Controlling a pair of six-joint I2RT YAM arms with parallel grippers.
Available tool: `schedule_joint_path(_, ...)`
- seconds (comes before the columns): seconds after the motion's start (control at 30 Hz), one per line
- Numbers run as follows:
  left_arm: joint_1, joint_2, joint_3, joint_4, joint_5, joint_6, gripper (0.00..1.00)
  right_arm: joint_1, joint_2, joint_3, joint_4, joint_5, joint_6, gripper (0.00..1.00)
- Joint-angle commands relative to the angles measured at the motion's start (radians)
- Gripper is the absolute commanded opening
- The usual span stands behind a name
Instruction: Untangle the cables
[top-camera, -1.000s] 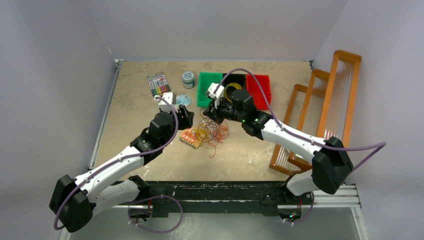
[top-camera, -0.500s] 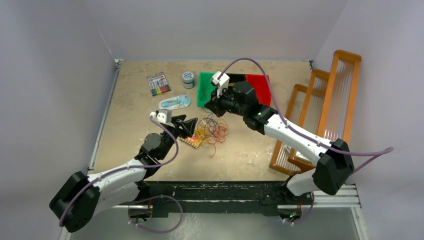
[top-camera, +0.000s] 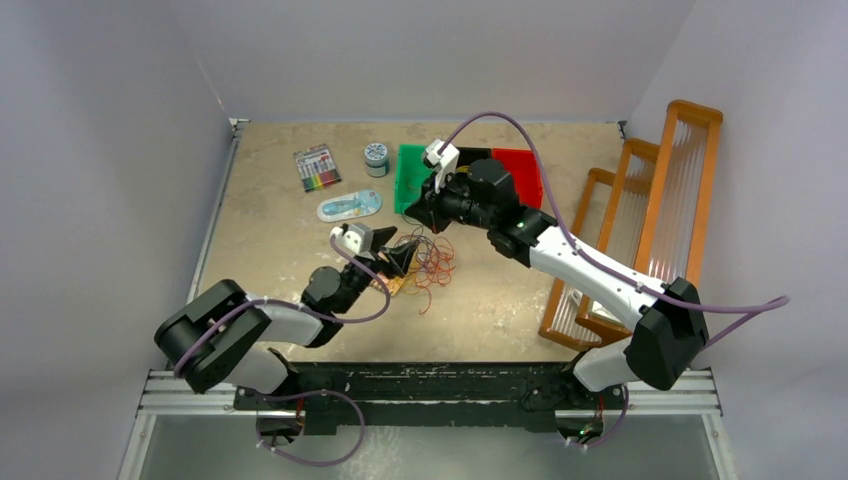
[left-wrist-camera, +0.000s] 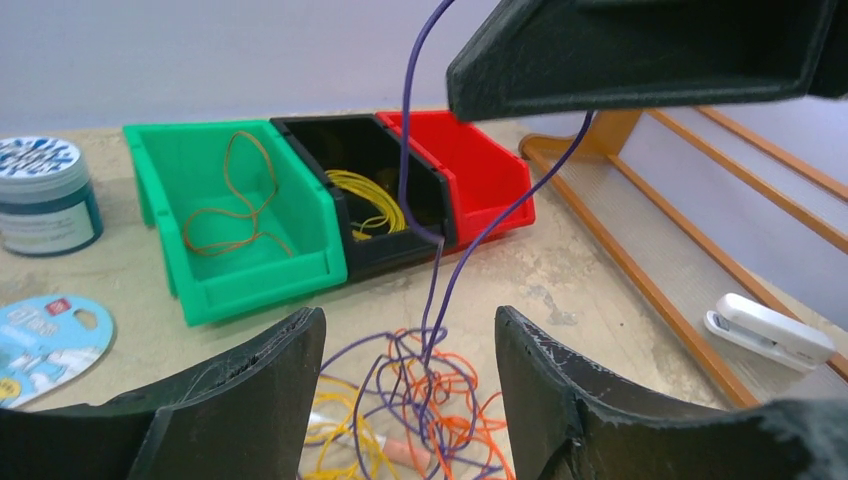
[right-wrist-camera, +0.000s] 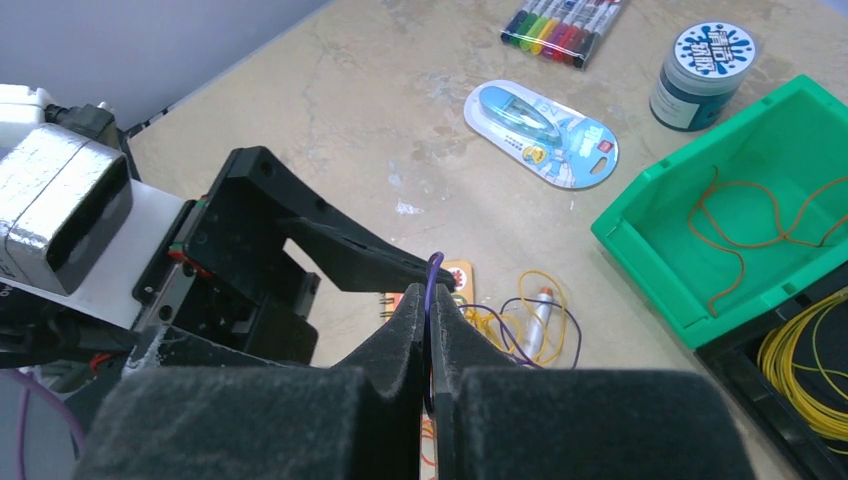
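The cables (top-camera: 428, 262) lie mid-table as a loose tangle of purple, orange and yellow loops, also seen in the left wrist view as cables (left-wrist-camera: 430, 400). One purple cable (left-wrist-camera: 437, 260) rises slack out of the tangle. My right gripper (right-wrist-camera: 430, 300) is shut on it, hanging above the heap as right gripper (top-camera: 428, 214). My left gripper (left-wrist-camera: 407, 320) is open and well above the table at the tangle's near-left side, with the loops showing between its fingers and nothing held. In the top view the left gripper (top-camera: 400, 258) overlaps the tangle's left edge.
Green bin (left-wrist-camera: 170, 230) with a brown loop, black bin (left-wrist-camera: 330, 135) with yellow cables and red bin (left-wrist-camera: 480, 170) stand behind the tangle. Marker pack (top-camera: 317, 167), pot (top-camera: 376, 158) and blue blister pack (top-camera: 349, 206) lie back left. Orange racks (top-camera: 640, 220) line the right edge, a white stapler (left-wrist-camera: 768, 330) beside them.
My left arm has folded back and swung its gripper right, to the tangle, with the jaws wider. The right gripper moved up and back, lifting the purple cable.
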Motion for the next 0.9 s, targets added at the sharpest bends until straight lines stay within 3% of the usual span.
schedule_joint_path(0.0,-0.012,0.074,0.086,0.189,0.053,0.043,0.62,-0.001,-0.024,0.054,0.019,-0.057,0.017,0.00)
schedule_joint_path(0.13,-0.014,0.168,0.126,0.255,0.043,0.056,0.62,-0.001,-0.022,0.064,0.019,-0.093,0.021,0.00)
schedule_joint_path(0.57,-0.015,0.437,0.197,0.366,0.081,-0.007,0.31,-0.001,-0.097,0.110,0.024,-0.115,0.041,0.00)
schedule_joint_path(0.87,-0.014,0.503,0.182,0.365,0.076,-0.018,0.17,-0.001,-0.169,0.165,0.022,-0.097,0.028,0.00)
